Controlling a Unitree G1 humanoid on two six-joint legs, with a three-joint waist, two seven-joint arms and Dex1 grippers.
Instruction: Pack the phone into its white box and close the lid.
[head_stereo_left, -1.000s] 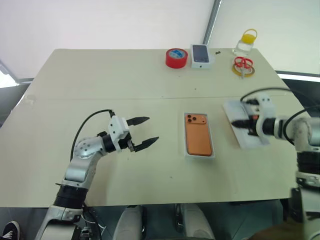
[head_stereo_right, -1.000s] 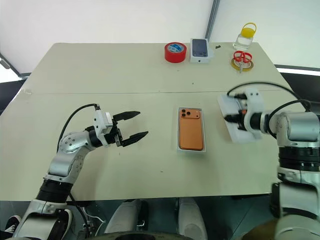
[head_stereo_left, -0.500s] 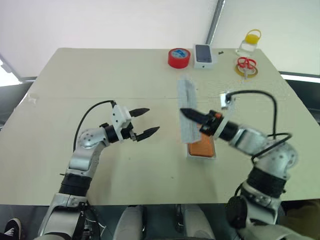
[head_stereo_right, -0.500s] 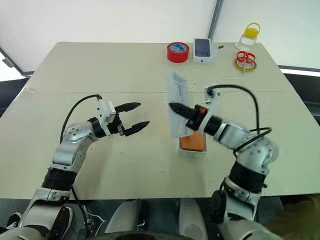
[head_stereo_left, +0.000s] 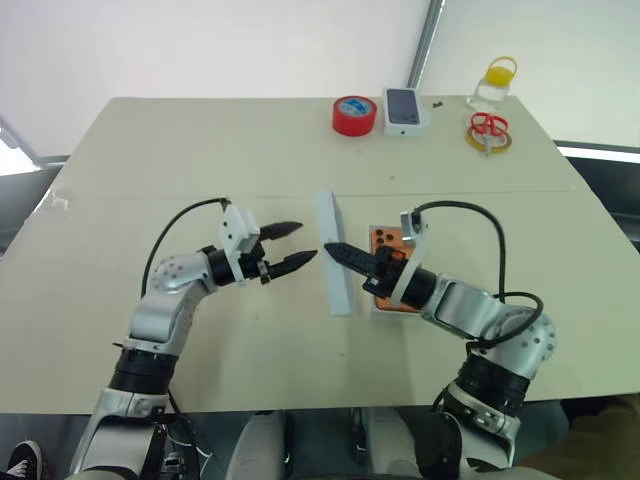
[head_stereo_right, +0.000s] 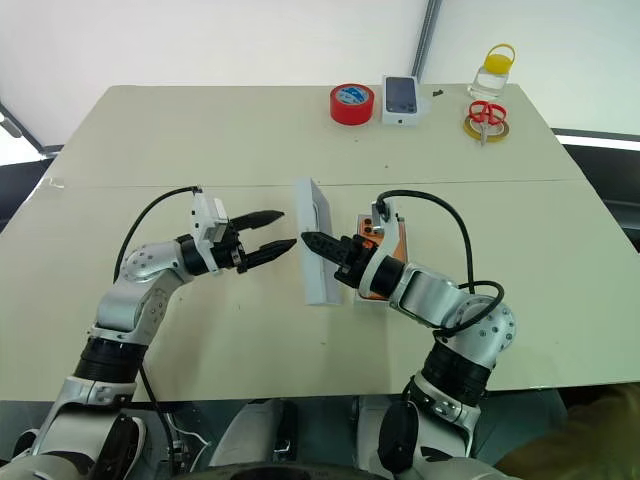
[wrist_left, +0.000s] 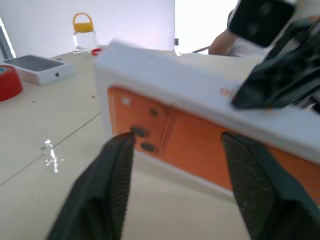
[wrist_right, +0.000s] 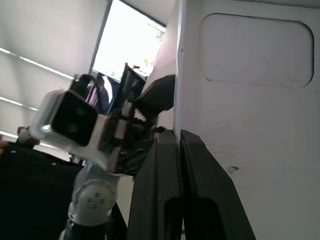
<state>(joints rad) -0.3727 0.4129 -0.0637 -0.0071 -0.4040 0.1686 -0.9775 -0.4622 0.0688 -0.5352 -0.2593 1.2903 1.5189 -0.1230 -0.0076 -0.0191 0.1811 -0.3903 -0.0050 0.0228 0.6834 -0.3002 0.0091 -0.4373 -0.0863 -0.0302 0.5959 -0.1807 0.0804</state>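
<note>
The lid (head_stereo_left: 340, 290) stands on edge just above the table, left of the white box (head_stereo_left: 384, 311). My right gripper (head_stereo_left: 335, 250) is shut on the lid's wall, its arm crossing over the box. The lid's white hollow (wrist_right: 250, 125) faces the right wrist, and its orange phone picture (wrist_left: 200, 90) faces the left one. The orange phone (head_stereo_left: 388, 238) lies in the box, lenses up, partly hidden by my right arm. My left gripper (head_stereo_left: 305, 243) is level and open, its fingertips close to the lid's pictured face; I cannot tell whether they touch.
Along the table's far edge stand a red tape roll (head_stereo_left: 353, 114), a small white box picturing a dark phone (head_stereo_left: 403, 108), a yellow-capped bottle (head_stereo_left: 494, 85) and red scissors (head_stereo_left: 487, 130) on a yellow ring. Bare tabletop (head_stereo_left: 200, 150) stretches left.
My right gripper lifted the lid from the table's right side and carried it left past the box, turning it on edge. The left gripper's fingers have drawn closer together.
</note>
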